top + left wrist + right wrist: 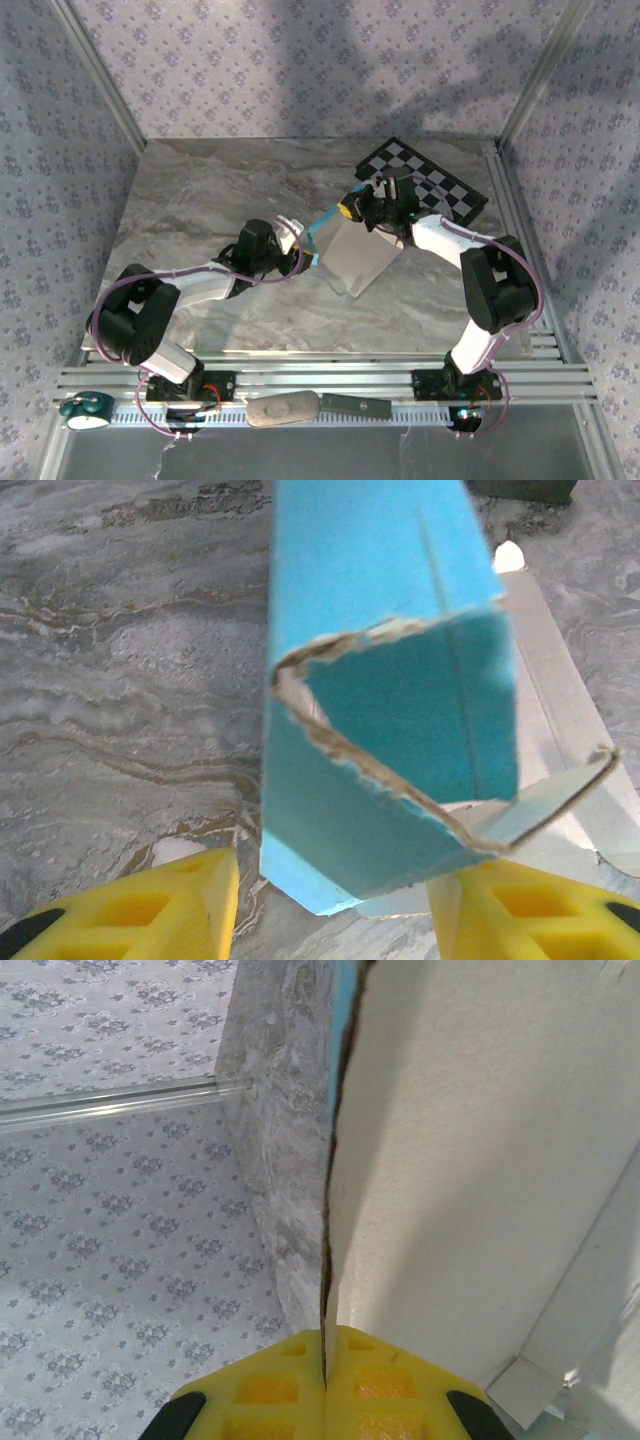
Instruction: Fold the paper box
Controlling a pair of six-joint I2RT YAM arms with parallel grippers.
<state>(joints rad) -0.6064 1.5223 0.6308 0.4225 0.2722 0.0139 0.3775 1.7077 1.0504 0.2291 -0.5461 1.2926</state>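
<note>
Jaws on my right gripper [325, 1365] are pinched shut on the paper box [480, 1140], its thin edge running straight out from between them. My left gripper [333, 885] stands open, the box's folded turquoise end between its jaws, a gap showing on one side.

**Right wrist view.** The right tool [325, 1380] has its 2 yellow fingers [265, 1390] pressed together, clamping the near edge of the paper box [480, 1140], which is seen edge-on. The sheet's white face spreads to the right, and a turquoise strip shows along its upper left edge. Left of the sheet are the marbled bench [275, 1160], a metal rail [110, 1102] and a patterned wall [120, 1280].
</note>
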